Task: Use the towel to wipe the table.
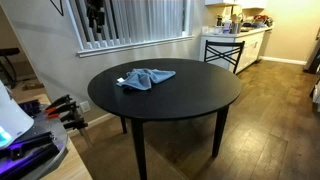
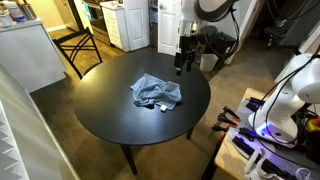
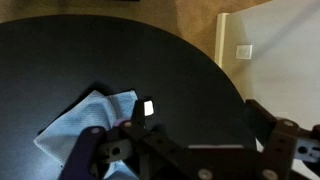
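- Lying crumpled on table [image 2: 105, 112]: towel [image 2: 155, 93], soft blue cloth, roughly mid-top.
- Table round, black, smooth matte top, dark legs; wood floor [image 1: 270, 120] underneath.
- Gripper [image 2: 180, 68] hangs over table near rim, jaws spread, grasping nothing, apart from towel.

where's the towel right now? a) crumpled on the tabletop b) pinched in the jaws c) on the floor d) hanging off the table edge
a: the towel lies bunched on the round black table, inside its edge, and the gripper hangs above the table, apart from it.
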`<state>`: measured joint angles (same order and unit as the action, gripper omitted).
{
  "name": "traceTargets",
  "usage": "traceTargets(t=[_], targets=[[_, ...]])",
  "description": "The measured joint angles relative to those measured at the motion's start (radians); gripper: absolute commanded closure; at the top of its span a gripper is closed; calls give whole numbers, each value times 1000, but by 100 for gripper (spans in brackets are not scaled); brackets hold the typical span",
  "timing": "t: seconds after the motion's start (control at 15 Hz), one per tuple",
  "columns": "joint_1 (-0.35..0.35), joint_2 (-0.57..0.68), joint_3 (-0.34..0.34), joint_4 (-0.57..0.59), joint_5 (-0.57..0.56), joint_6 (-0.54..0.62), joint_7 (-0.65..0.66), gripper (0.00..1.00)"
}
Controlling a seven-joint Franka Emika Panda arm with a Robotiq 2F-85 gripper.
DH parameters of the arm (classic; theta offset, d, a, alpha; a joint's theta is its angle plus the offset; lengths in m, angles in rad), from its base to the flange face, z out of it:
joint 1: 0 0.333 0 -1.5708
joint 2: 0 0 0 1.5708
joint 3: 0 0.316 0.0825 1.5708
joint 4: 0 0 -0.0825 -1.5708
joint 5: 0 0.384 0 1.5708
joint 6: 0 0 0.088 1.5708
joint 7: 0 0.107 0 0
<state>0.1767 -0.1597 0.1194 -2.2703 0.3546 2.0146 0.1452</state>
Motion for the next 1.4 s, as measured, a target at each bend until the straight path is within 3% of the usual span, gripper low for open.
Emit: traceTargets(t=[0.6,0.73,1.0,1.2,1.4], targets=[[-2,0,3,3,-20,0,1,0],[-2,1,11,25,-89,-3,19,0],[-10,52,29,147,-329,-21,151,0],[-33,173,20,253,-460,-22,216,0],[-45,317,-12,350,-488,-16,231,0]])
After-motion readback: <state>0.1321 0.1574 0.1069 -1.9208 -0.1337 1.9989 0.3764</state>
